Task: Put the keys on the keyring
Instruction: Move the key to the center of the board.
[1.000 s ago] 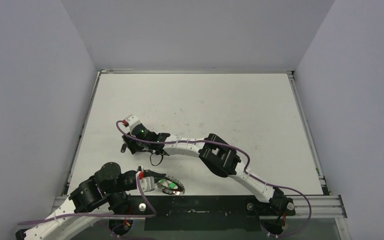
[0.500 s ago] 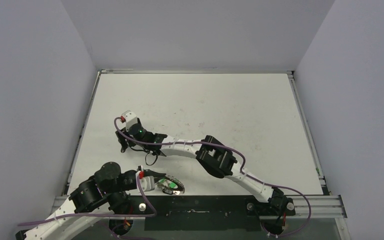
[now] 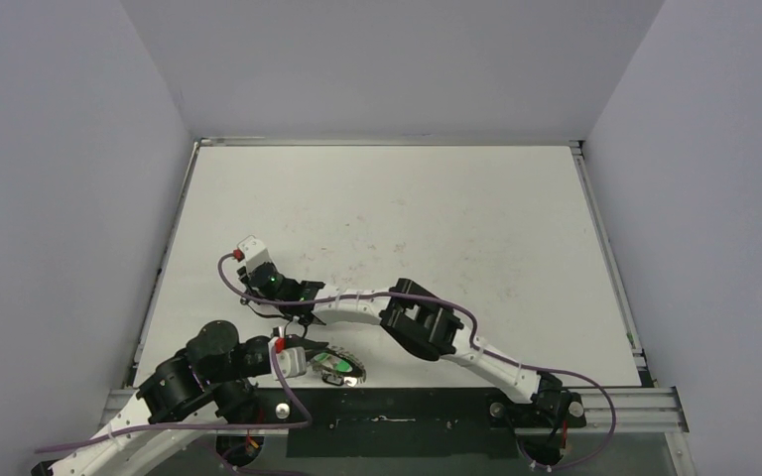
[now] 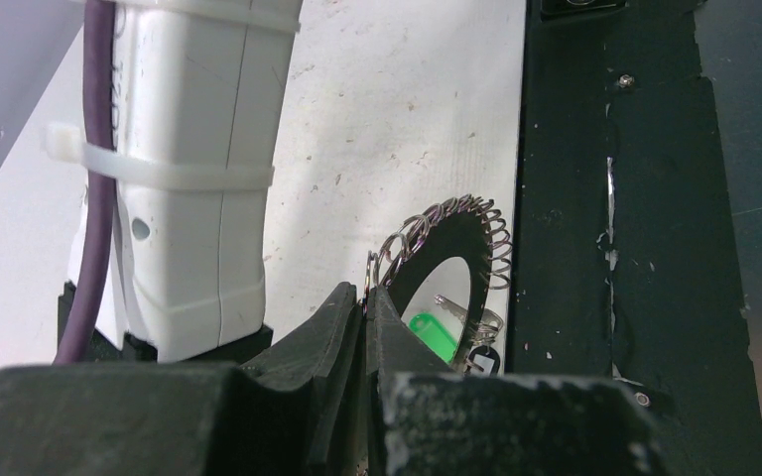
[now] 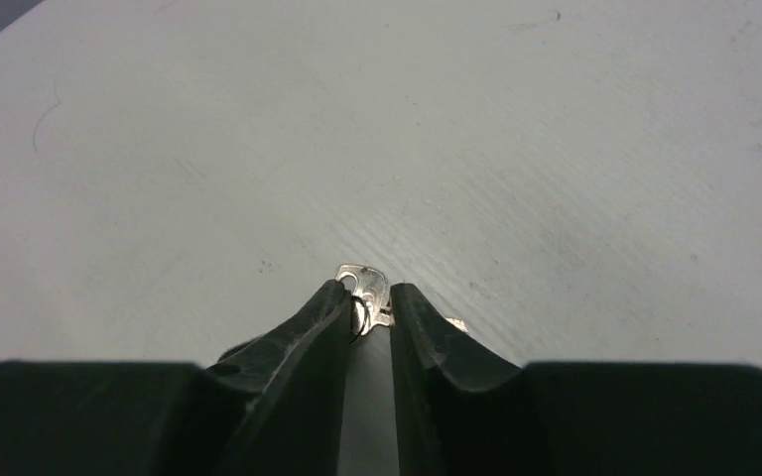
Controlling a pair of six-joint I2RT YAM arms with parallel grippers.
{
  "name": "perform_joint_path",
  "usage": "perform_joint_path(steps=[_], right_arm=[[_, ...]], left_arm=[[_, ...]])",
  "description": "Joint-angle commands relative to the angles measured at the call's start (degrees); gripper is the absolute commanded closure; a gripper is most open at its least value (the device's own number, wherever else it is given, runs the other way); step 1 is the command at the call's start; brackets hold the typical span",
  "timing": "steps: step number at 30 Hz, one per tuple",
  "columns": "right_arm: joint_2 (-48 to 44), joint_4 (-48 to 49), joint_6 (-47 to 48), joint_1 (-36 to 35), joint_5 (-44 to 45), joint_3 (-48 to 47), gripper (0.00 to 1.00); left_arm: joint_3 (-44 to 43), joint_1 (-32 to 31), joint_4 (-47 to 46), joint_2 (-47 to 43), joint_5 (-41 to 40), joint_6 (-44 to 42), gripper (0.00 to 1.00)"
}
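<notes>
My right arm has barely moved across the table [image 3: 407,198], and my right pincer [image 5: 367,297] sits about as far from the keyring [image 3: 341,367] as it did a second ago. Its jaws are narrowed to a slit on the plain silver key [image 5: 364,280], so I judge the pickup nearly made and threading next (whether the key has left the tabletop I cannot tell); my left pincer [image 4: 365,299] is fully closed on the keyring's scalloped rim, holding it by the table's near edge, with the green key [image 4: 431,335] showing through its hollow; the plain silver key's head pokes out past my fingertips, pointing away from the wrist; a sliver of metal beside one finger suggests its long axis slants across the jaws rather than along them.
</notes>
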State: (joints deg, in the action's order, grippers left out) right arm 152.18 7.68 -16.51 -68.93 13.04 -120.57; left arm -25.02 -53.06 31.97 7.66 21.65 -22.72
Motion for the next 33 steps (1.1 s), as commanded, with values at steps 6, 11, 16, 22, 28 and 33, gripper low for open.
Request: perform_joint_path(steps=[6,11,16,22,28,33], right_arm=[[-14.38,3.29,-3.18,4.01,4.36,20.60,1.00],[-23.35,6.32,-5.68,8.61,2.87,34.75,1.00],[-33.01,5.87,-5.70,13.10,3.33,47.95,1.00],[-45.91,1.10,-7.30,18.17,4.43,62.26,1.00],[-60.54,-3.84,-10.28,23.14,5.43,74.82,1.00],[-72.87,-7.42,-9.81,25.20,4.76,80.84,0.82]], left_arm=[[-1.07,1.34,-3.35,0.33,1.69,-0.13,1.00],[-0.85,1.93,-4.74,0.86,2.00,1.00,1.00],[-0.12,2.37,-6.47,0.82,0.75,2.17,1.00],[0.60,2.71,-10.33,2.94,-2.37,4.97,1.00],[2.41,2.78,-19.75,9.67,-3.59,9.41,1.00],[1.87,2.78,-26.17,16.00,-7.67,10.74,1.00]])
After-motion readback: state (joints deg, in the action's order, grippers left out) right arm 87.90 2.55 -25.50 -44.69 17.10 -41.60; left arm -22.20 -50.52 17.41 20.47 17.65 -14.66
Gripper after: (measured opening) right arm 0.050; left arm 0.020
